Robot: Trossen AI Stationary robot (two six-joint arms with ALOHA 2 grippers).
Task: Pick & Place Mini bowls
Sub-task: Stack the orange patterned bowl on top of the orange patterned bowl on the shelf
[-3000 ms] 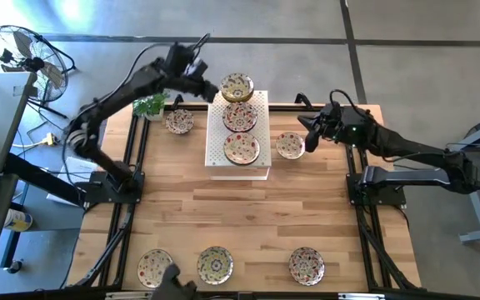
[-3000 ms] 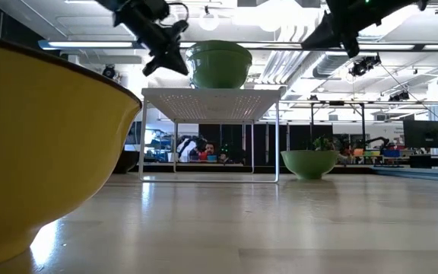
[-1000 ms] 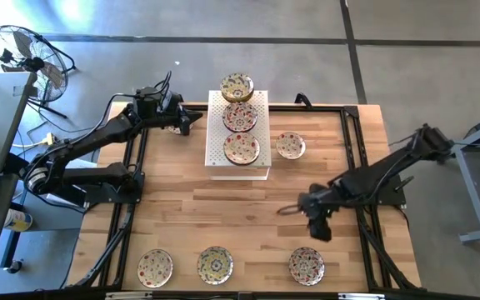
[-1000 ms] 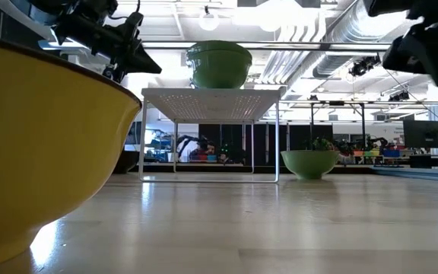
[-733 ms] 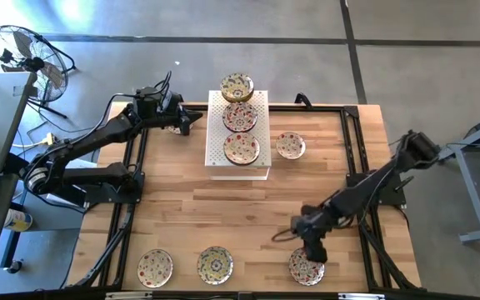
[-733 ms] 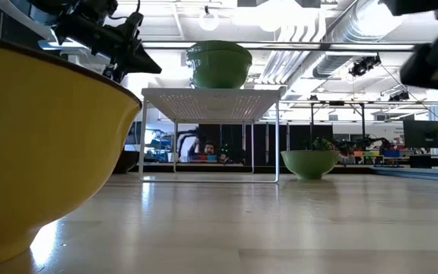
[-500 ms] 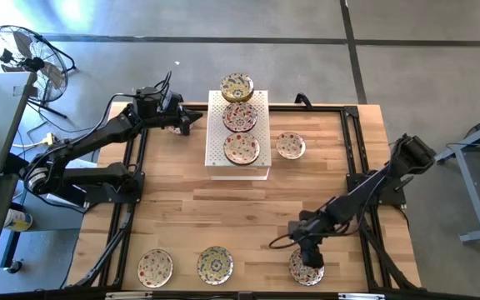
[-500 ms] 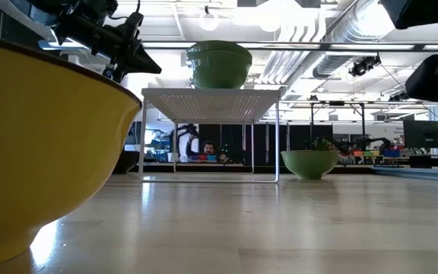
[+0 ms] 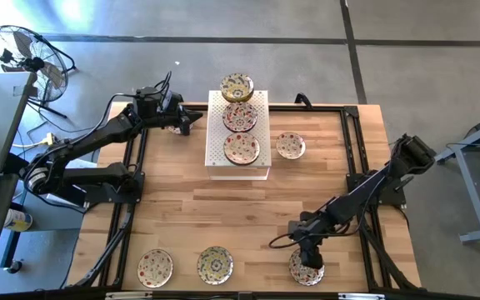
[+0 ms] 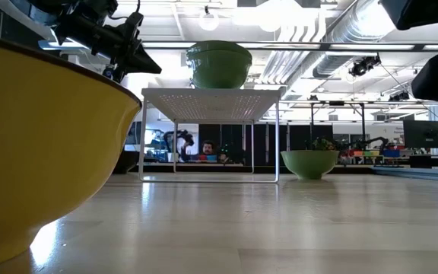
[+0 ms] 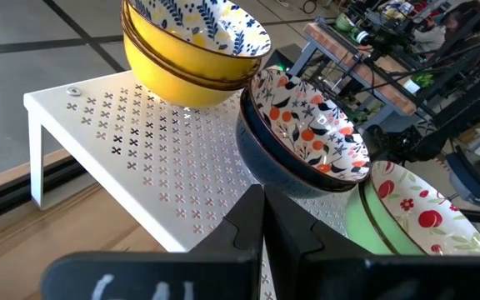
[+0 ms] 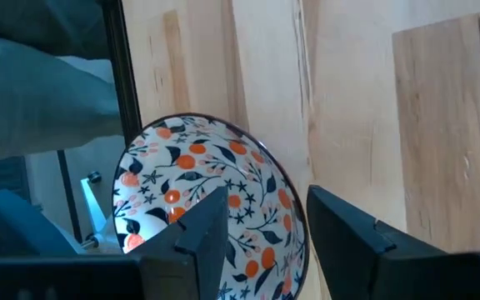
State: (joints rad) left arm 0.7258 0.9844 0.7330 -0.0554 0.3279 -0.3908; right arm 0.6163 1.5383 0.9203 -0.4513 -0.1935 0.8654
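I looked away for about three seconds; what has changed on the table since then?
The right pincer swung from the far edge to the near edge and now hangs open over the near-right bowl. The left pincer drew back from the white rack; the bowl left of the rack is mostly hidden beneath that arm in the high view. The other bowls stayed.

Bright overhead lamps flood the room; from table height the white ceiling lights (image 10: 276, 14) blow out into glare. The pale wooden tabletop (image 10: 280, 221) mirrors them in a soft sheen, and the big yellow bowl (image 10: 44, 144) up close is blurred.
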